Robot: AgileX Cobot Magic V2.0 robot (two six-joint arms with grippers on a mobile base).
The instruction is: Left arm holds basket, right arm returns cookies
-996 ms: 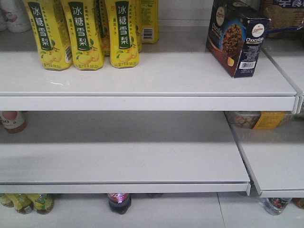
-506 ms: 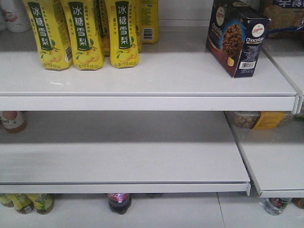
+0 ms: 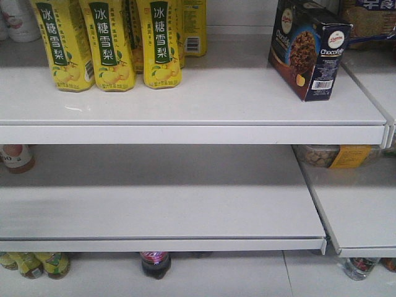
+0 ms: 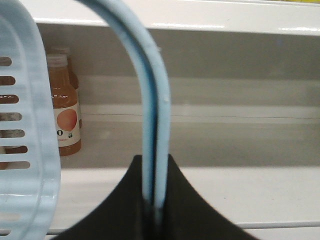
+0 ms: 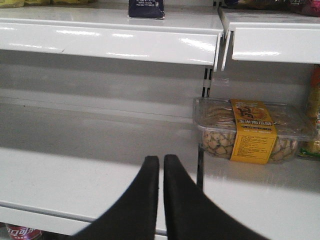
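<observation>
The cookies (image 3: 307, 48), a dark navy-and-maroon box, stand upright on the right part of the top shelf (image 3: 185, 133); the box's bottom also shows in the right wrist view as the cookies (image 5: 146, 8). Neither arm appears in the front view. My left gripper (image 4: 154, 165) is shut on the light blue hoop handle (image 4: 150, 90) of the basket (image 4: 22, 140), whose slotted side fills the left edge. My right gripper (image 5: 161, 161) is shut with nothing between its fingers, in front of the middle shelf and well below the cookies.
Yellow drink cartons (image 3: 108, 43) stand at the top shelf's left. A clear snack tub with a yellow label (image 5: 250, 130) lies on the neighbouring right shelf. An orange juice bottle (image 4: 62, 107) stands at the middle shelf's left. Bottles (image 3: 154, 263) sit on a shelf below.
</observation>
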